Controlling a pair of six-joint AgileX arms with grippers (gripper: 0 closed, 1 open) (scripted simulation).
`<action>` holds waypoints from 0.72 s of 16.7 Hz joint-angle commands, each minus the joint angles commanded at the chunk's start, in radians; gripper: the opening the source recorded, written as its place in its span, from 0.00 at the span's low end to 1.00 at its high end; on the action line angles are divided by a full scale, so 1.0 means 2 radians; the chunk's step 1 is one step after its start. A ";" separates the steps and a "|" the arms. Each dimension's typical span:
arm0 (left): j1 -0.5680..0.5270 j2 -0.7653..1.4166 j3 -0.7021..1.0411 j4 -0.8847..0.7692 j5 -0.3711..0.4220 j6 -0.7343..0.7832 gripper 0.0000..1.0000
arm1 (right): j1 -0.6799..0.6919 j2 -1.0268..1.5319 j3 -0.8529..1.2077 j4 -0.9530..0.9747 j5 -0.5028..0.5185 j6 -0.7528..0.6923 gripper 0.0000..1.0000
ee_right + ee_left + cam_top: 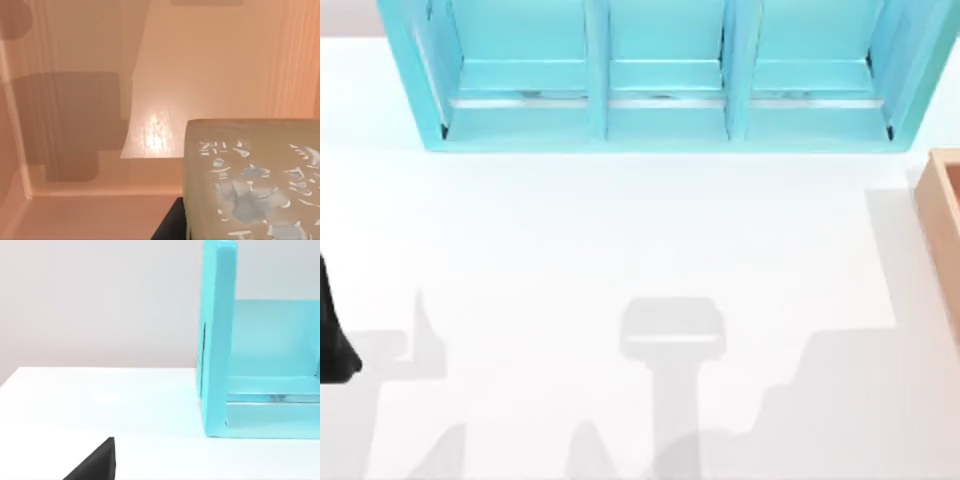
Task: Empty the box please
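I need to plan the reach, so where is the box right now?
In the top view the box sits at the table's right edge, partly cut off, just below and right of the turquoise shelf unit. The right wrist view looks down inside it at a pale block.

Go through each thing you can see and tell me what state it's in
box: open-topped, at the table's right edge, not yet emptied.
pale block: lying inside the box, close under the right wrist camera.
turquoise shelf unit: standing at the table's far side, its compartments open-fronted.
left arm: at the table's left edge, touching nothing.
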 joint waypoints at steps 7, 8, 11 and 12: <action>0.000 0.000 0.000 0.000 0.000 0.000 1.00 | 0.048 0.041 0.032 0.000 0.000 0.049 0.00; 0.000 0.000 0.000 0.000 0.000 0.000 1.00 | 0.071 0.058 0.047 0.001 0.000 0.071 0.00; 0.000 0.000 0.000 0.000 0.000 0.000 1.00 | 0.155 0.120 0.100 0.003 0.001 0.156 0.00; 0.000 0.000 0.000 0.000 0.000 0.000 1.00 | 0.186 0.142 0.120 0.005 0.001 0.188 0.00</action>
